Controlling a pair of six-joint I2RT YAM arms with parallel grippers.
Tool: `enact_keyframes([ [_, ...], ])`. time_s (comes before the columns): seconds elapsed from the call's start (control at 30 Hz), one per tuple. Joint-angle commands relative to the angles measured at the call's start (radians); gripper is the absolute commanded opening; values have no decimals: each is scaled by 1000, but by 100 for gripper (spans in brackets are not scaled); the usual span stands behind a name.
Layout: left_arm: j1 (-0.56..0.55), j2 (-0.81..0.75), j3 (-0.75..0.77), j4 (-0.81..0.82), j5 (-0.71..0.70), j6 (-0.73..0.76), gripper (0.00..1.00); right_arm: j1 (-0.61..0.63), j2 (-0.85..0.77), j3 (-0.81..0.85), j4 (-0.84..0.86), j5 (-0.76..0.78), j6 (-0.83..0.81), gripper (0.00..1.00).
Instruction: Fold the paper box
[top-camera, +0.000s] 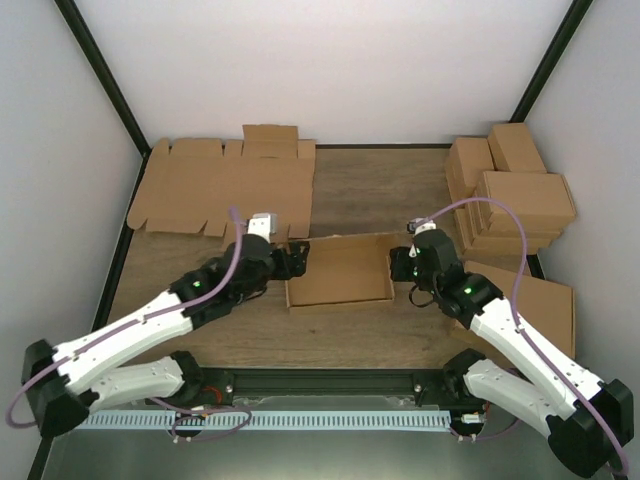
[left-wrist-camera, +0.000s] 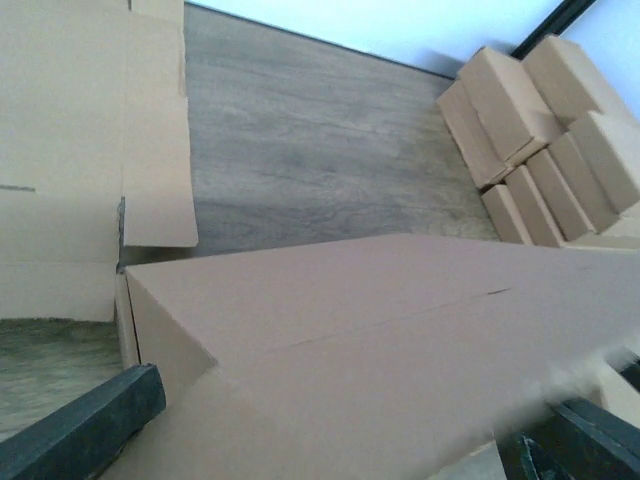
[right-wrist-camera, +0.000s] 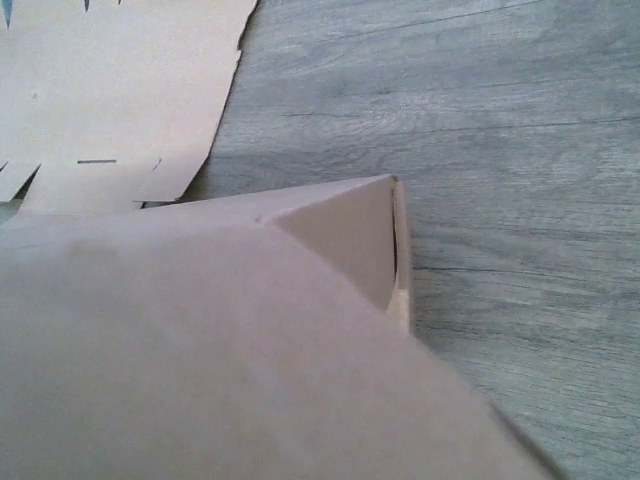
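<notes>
The paper box (top-camera: 340, 270) is a shallow brown cardboard mailer lying in the middle of the table, its open inside facing up. My left gripper (top-camera: 297, 258) is at its left end. In the left wrist view the box panel (left-wrist-camera: 400, 330) fills the lower frame, and my left gripper (left-wrist-camera: 330, 440) has its dark fingers (left-wrist-camera: 80, 430) wide apart on either side of it. My right gripper (top-camera: 400, 265) is at the box's right end. In the right wrist view the box (right-wrist-camera: 200, 340) covers the fingers, with one folded corner (right-wrist-camera: 370, 240) showing.
A bundle of flat notched cardboard sheets (top-camera: 225, 185) lies at the back left. Several closed brown cartons (top-camera: 515, 195) are stacked at the back right, with another flat carton (top-camera: 545, 300) under my right arm. Bare wood table (top-camera: 380, 190) lies behind the box.
</notes>
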Motion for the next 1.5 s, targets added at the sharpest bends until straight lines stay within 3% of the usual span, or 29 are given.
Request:
enact_keyframes([
  [0.0, -4, -135, 47, -191, 19, 69, 92, 12, 6, -5, -10, -18, 14, 15],
  [0.13, -1, -163, 134, -272, 67, 193, 94, 12, 22, -6, -10, -34, 10, 15],
  [0.33, 62, -92, 262, -317, 101, 261, 96, 13, 49, -16, -1, -74, 21, 15],
  [0.5, 106, -88, 184, -220, 275, 254, 84, 13, 51, -15, 0, -87, 22, 18],
  [0.73, 104, -121, 50, -145, 312, 225, 84, 13, -26, -22, 47, -98, -19, 33],
  [1.07, 105, -149, -68, -104, 332, 121, 83, 12, 21, 121, -44, -28, -132, 42],
  [1.2, 104, -148, -89, -94, 314, 100, 82, 11, -11, 118, -49, 11, -145, 65],
  [1.4, 105, -138, -89, -100, 290, 97, 75, -10, 50, 154, -26, 74, -196, 68],
  [1.47, 105, -134, -88, -99, 282, 90, 72, -32, 77, 178, -11, 99, -207, 76],
])
